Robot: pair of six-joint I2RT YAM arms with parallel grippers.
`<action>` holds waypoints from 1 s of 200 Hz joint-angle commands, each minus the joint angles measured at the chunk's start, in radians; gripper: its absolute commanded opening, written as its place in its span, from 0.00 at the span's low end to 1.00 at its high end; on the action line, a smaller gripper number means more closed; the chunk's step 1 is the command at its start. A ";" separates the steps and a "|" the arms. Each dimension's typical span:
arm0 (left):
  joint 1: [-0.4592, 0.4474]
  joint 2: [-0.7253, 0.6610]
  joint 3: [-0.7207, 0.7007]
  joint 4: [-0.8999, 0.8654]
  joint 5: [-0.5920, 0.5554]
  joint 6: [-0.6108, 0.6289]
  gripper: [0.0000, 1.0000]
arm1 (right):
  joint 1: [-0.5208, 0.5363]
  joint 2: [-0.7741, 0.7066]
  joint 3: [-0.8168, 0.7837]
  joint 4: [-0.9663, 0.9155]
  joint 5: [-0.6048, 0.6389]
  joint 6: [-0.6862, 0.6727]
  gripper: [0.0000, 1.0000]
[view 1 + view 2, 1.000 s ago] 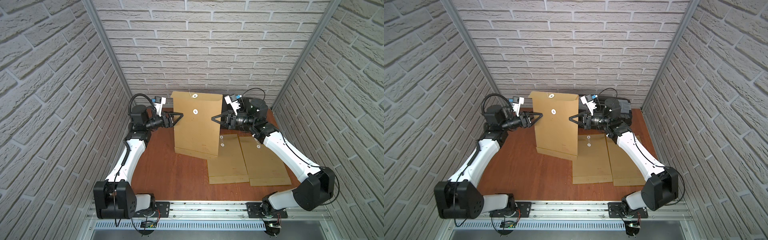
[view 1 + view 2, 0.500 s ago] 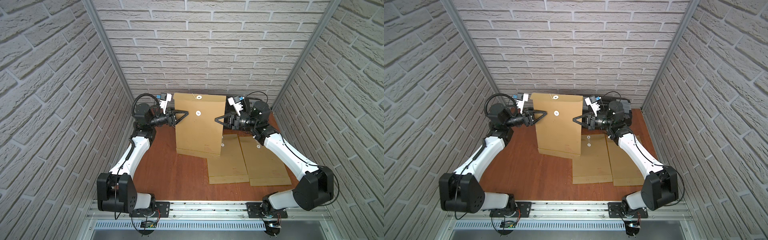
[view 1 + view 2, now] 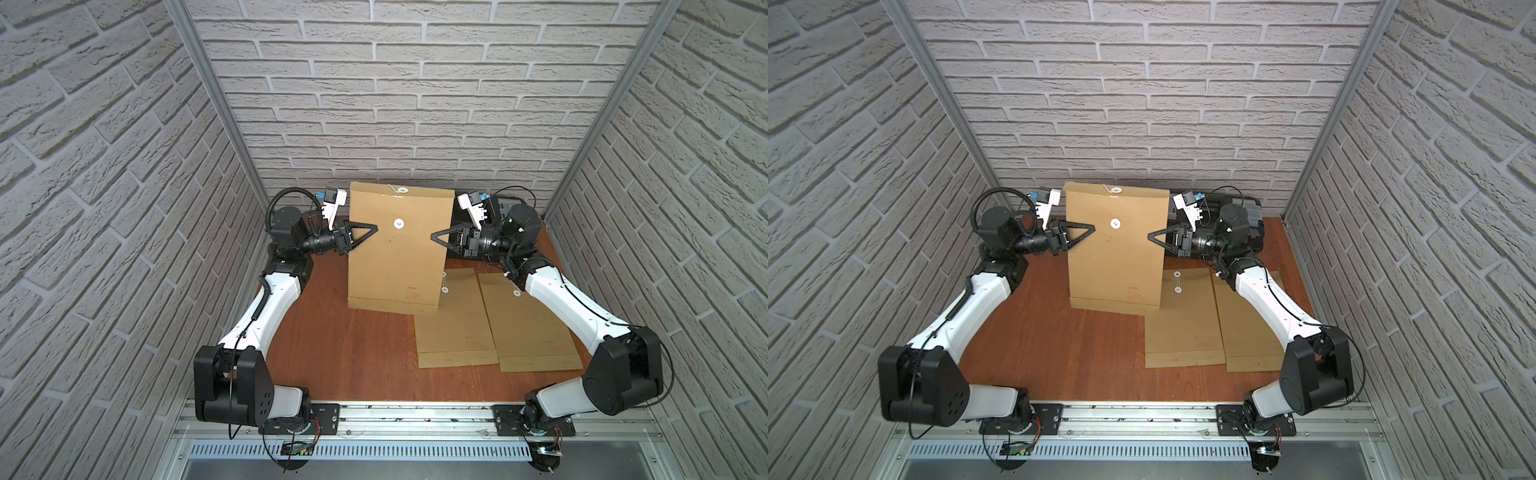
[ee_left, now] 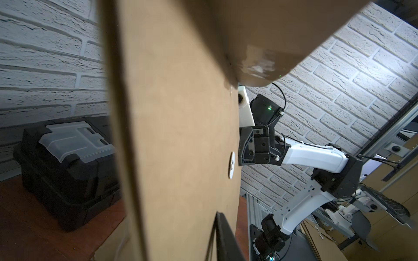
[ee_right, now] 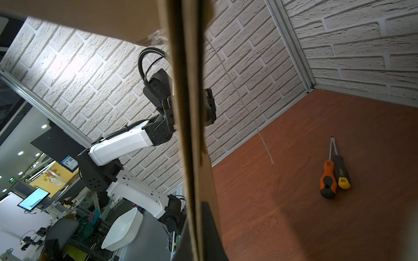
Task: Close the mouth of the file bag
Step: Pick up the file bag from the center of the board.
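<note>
File bag (image 3: 395, 266): held upright near the middle of the tabletop's (image 3: 357, 353) far edge, front face turned toward the near edge; whether its lower edge is rested on the wood cannot be told.
Mouth: set uppermost, the flap bent forward, jutting out toward the near edge (not folded flat); a flap disc (image 3: 401, 190) is seen at the top and a face disc (image 3: 399, 223) below it.
Right gripper (image 3: 436, 235): clamped on the bag's right edge, level with the face disc.
Left gripper (image 3: 371, 231): set astride the bag's left edge, one finger (image 4: 224, 237) laid against the front face; whether the paper is pinched cannot be told.
String (image 5: 267, 148): hung loose behind the bag.
Spare bag (image 3: 455, 332): laid flat toward the right edge, its far corner covered by the file bag; another spare bag (image 3: 536, 328) is laid just beside it, nearer the right edge.
Toolbox (image 4: 65, 171): stood in the far right corner.
Screwdrivers: an orange screwdriver (image 5: 327, 180) and a black-and-yellow screwdriver (image 5: 342, 174) are laid touching, side by side, behind the bag.
</note>
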 commanded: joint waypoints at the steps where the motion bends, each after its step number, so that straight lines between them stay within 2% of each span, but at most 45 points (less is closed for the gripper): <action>1: -0.013 0.000 0.000 0.021 0.027 0.023 0.19 | 0.003 0.009 -0.015 0.057 -0.003 0.009 0.03; 52: -0.020 0.003 0.007 -0.035 0.031 0.065 0.15 | -0.002 0.017 -0.018 0.040 -0.005 -0.006 0.03; 97: -0.020 0.004 0.012 -0.072 0.018 0.108 0.04 | -0.007 0.023 -0.020 0.045 0.001 0.006 0.03; 116: -0.020 -0.002 0.000 -0.065 0.006 0.139 0.00 | -0.006 0.023 -0.031 0.070 0.003 0.030 0.09; 161: 0.007 -0.033 -0.033 -0.060 -0.008 0.222 0.00 | -0.043 0.003 -0.044 -0.036 0.074 0.017 0.38; 177: 0.022 -0.056 -0.038 -0.159 -0.018 0.329 0.00 | -0.073 -0.020 -0.034 -0.164 0.148 -0.003 0.47; 190: 0.019 -0.081 -0.020 -0.360 -0.052 0.522 0.00 | -0.090 -0.051 -0.014 -0.290 0.240 -0.022 0.50; 200: 0.011 -0.095 0.008 -0.530 -0.100 0.677 0.00 | -0.095 -0.069 0.030 -0.473 0.350 -0.075 0.51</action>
